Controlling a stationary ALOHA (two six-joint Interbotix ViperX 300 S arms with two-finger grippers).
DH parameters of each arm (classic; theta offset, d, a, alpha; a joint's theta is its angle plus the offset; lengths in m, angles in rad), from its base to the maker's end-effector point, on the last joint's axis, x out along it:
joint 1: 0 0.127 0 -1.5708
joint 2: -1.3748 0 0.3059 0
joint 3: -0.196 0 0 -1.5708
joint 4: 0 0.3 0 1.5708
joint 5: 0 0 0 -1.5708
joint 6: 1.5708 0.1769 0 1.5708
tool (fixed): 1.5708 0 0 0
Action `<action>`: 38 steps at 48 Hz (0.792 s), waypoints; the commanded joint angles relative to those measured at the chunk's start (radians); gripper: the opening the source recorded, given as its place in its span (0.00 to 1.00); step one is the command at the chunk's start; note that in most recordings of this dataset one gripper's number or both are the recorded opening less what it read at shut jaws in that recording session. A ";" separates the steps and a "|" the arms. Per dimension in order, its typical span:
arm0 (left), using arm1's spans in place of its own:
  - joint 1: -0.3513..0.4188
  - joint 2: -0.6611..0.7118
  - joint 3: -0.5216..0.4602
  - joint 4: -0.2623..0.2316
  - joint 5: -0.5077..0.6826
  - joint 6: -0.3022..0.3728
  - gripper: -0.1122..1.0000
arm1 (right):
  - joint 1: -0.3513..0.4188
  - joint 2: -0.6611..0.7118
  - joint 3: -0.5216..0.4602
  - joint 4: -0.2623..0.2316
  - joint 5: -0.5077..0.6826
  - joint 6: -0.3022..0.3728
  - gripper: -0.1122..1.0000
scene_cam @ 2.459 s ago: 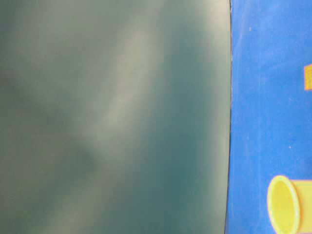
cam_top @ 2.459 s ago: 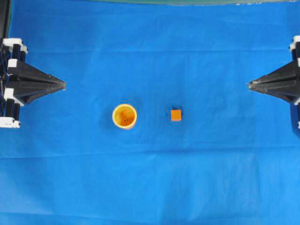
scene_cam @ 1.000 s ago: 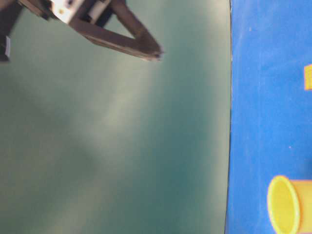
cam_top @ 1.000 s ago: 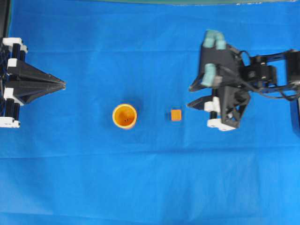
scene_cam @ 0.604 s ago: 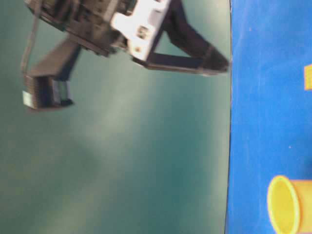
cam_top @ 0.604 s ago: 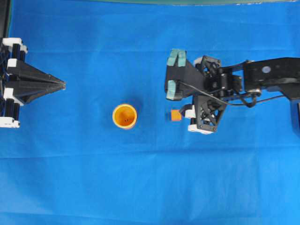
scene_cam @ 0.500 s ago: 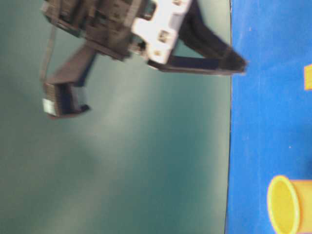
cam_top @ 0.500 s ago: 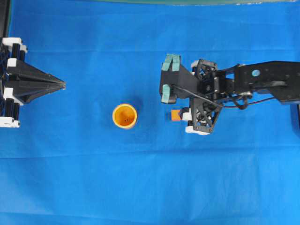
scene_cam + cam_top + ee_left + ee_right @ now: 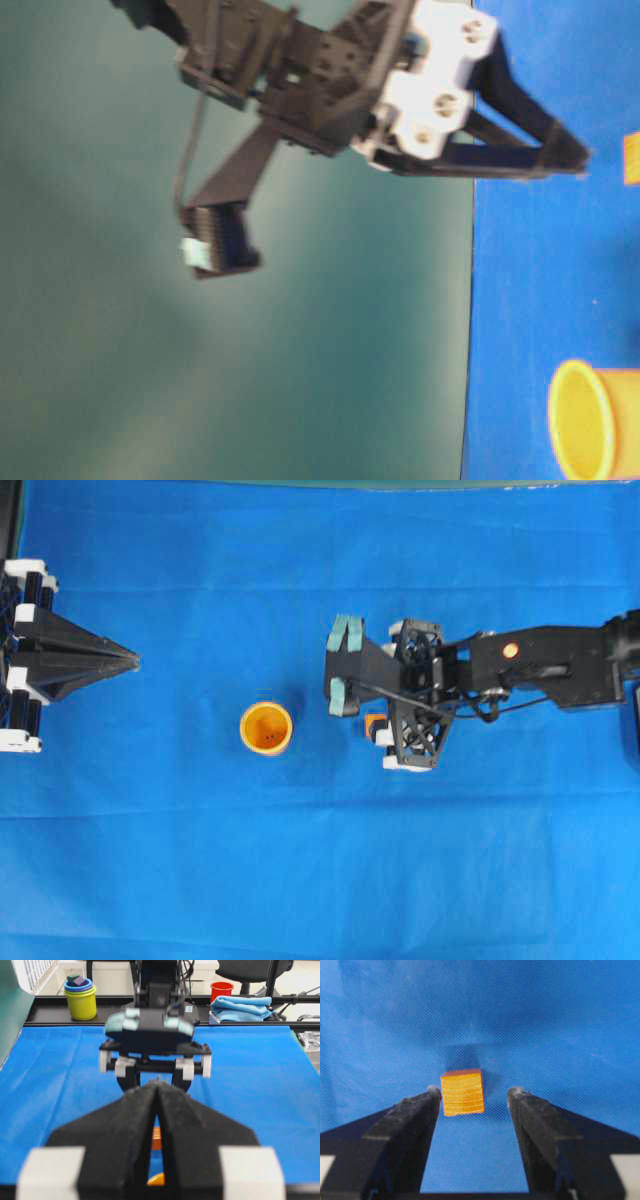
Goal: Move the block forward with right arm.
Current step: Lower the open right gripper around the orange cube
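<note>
The right arm's black open-frame gripper (image 9: 474,1096) has its fingers spread on either side of the small orange wooden cube (image 9: 462,1092), which sits on the blue cloth (image 9: 560,1020) nearer the left fingertip. If the fingers close off-centre, that nearer finger could nudge or twist the cube. A careless push could also send it toward the round orange-yellow cup (image 9: 266,728) just beyond.

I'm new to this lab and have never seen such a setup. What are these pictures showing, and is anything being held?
It is a two-armed table robot, seen by four cameras: one overhead, one at table level (turned sideways), and one on each wrist. On the blue cloth lie a small orange block and a round orange-yellow cup. The right gripper has reached out over the block; its wrist camera shows the black fingers open, one on each side of the block, not touching it. So nothing is held. The left gripper rests shut at the table's left edge, pointing toward the middle.
</note>
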 commanded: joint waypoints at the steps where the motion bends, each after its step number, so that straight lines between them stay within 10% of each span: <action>1: 0.000 0.003 -0.031 0.003 -0.005 -0.002 0.10 | 0.003 0.002 -0.012 -0.003 -0.014 -0.002 0.66; 38: 0.002 0.005 -0.032 0.003 -0.005 0.000 0.10 | 0.029 0.032 0.049 0.003 -0.107 0.002 0.67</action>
